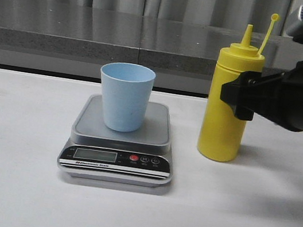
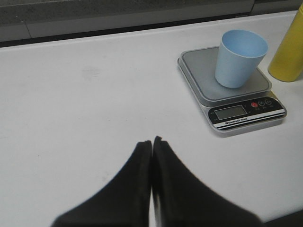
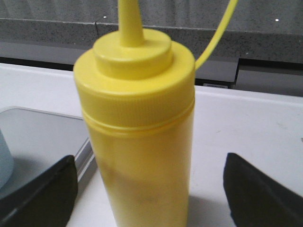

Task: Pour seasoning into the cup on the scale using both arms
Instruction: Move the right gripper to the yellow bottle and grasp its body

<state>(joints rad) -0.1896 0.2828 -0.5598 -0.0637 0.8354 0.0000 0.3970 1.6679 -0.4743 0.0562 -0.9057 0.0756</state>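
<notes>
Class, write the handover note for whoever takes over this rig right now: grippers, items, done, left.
Left gripper: shut, empty, over bare table.
Right gripper: open, fingers either side of the yellow bottle, not clamped.
Bottle upright on the table, right of the scale.
Blue cup upright on the scale platform.
Done: approach to the bottle.
Left: grasp, lift, pour into the cup.

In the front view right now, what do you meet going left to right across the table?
Flat silver-grey digital scale with the pale blue plastic cup standing on its platform → tall yellow plastic squeeze bottle → black right gripper, its fingers at the bottle's side.
</notes>
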